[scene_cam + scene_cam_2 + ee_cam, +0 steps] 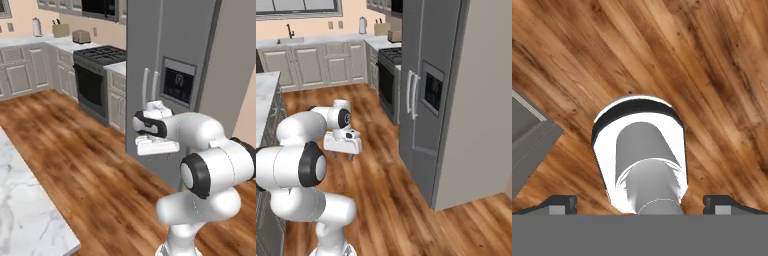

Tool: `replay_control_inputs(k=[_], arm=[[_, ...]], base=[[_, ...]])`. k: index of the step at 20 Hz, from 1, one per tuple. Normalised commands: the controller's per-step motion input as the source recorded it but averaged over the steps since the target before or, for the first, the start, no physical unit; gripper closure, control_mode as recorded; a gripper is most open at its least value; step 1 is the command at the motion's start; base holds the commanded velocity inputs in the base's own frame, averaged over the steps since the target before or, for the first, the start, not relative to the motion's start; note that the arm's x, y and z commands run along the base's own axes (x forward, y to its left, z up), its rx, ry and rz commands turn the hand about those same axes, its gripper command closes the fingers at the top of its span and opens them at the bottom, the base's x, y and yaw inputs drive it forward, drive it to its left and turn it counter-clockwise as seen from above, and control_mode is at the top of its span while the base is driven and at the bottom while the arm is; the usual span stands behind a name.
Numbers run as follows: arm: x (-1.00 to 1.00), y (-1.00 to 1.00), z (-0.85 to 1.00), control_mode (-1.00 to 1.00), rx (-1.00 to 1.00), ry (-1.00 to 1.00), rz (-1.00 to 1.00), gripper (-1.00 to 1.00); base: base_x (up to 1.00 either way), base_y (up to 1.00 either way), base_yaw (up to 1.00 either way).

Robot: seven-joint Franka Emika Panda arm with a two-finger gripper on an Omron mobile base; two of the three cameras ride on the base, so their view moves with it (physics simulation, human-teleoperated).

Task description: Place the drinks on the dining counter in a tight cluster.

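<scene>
My gripper (343, 156) hangs from the folded white arm and points down at the wooden floor (712, 75). Its fingertips (559, 204) stand wide apart in the hand view, open, with nothing between them. In the left base view the gripper (156, 148) sits in front of the fridge. A corner of the dining counter (25, 210), white marble with grey veins, lies at the lower left, well to the left of the gripper. The same dining counter (265, 90) runs along the left edge of the right base view. The drinks are out of view.
A tall grey fridge (170, 55) stands close behind the hand and fills the right side (428, 85). The stove (95, 70) and pale cabinets (20, 70) line the far wall. Open wooden floor (85, 150) lies between counter and fridge.
</scene>
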Motion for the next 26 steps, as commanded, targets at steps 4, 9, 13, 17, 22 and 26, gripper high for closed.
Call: replay_control_inputs(k=[4, 9, 13, 17, 22, 26], arm=[[0.00, 0.00, 0.00, 1.00, 0.00, 0.00, 0.00, -1.00], [0.00, 0.00, 0.00, 1.00, 0.00, 0.00, 0.00, -1.00], [0.00, 0.00, 0.00, 1.00, 0.00, 0.00, 0.00, -1.00], [0.00, 0.00, 0.00, 1.00, 0.00, 0.00, 0.00, -1.00], [0.00, 0.00, 0.00, 1.00, 0.00, 0.00, 0.00, -1.00], [0.00, 0.00, 0.00, 1.00, 0.00, 0.00, 0.00, -1.00]], base=[[0.87, -0.11, 0.17], [0.89, -0.09, 0.16], [0.94, -0.01, 0.11], [0.94, 0.00, 0.06], [0.94, 0.00, 0.04], [0.94, 0.00, 0.02]])
